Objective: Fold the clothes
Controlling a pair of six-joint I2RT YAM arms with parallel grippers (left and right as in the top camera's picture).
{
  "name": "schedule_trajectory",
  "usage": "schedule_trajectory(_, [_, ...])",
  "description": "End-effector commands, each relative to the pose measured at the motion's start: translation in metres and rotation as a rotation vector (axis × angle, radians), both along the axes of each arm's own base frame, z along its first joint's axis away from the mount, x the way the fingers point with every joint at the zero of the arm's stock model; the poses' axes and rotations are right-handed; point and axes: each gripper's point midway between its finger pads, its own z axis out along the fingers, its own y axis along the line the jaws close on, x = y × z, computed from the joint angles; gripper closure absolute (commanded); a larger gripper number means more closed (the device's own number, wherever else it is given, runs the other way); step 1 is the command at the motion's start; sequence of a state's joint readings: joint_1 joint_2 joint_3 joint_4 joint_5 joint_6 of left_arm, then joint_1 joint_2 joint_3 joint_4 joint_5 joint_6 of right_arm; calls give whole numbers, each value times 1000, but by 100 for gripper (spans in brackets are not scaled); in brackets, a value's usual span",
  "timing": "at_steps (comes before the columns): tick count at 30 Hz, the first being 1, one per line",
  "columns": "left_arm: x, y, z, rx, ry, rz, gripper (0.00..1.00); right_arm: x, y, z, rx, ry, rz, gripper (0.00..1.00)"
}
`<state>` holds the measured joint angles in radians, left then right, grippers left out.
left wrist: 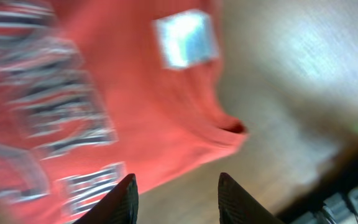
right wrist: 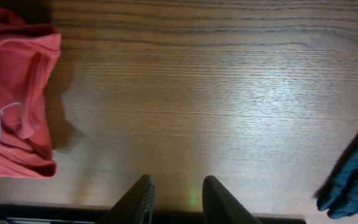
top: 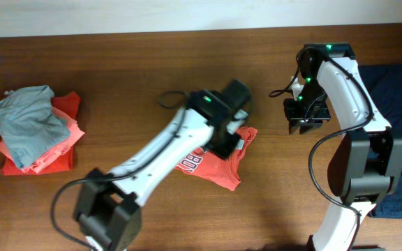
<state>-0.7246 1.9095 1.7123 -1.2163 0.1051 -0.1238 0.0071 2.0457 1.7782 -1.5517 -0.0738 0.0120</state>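
Observation:
The orange-red T-shirt [top: 211,166] with grey-white lettering lies bunched into a small bundle at the table's middle. My left gripper [top: 229,139] hovers over its far right edge. In the blurred left wrist view the shirt [left wrist: 104,93] fills the upper left, its white tag [left wrist: 185,38] showing. The left gripper [left wrist: 176,186] is open, with only bare wood between its fingertips. My right gripper [top: 304,120] hangs to the right of the shirt, apart from it. Its jaws [right wrist: 178,186] stand a little apart over bare table, holding nothing. The shirt's edge [right wrist: 14,93] shows at the left of that view.
A grey garment [top: 28,122] lies on salmon-orange ones [top: 51,157] in a pile at the far left. A navy garment [top: 396,87] lies at the right edge under the right arm's base, and its corner [right wrist: 356,180] shows in the right wrist view.

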Motion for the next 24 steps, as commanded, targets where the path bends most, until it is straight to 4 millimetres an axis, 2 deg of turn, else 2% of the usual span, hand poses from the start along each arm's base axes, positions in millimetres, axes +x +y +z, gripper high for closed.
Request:
schedule_trajectory(1, [36, 40, 43, 0, -153, 100, 57, -1, 22, 9, 151, -28, 69, 69])
schedule_trajectory(4, [62, 69, 40, 1, -161, 194, 57, 1, 44, 15, 304, -53, 126, 69])
schedule_trajectory(9, [97, 97, 22, -38, -155, 180, 37, 3, 46, 15, 316, -61, 124, 69])
schedule_trajectory(14, [110, 106, -15, -119, -42, 160, 35, 2, 46, 15, 316, -59, 123, 69])
schedule_trajectory(17, [116, 110, -40, -104, -7, 129, 35, 1, 48, 16, 319, -53, 124, 69])
schedule_trajectory(20, [119, 110, -51, -97, 0, 108, 36, -5, 60, 20, 375, -45, 180, 70])
schedule_trajectory(22, [124, 114, -52, -89, -18, 117, 39, -9, 82, 27, 486, -60, 254, 79])
schedule_trajectory(24, [132, 131, -53, -21, -44, 197, 43, -10, 106, 37, 618, -95, 323, 94])
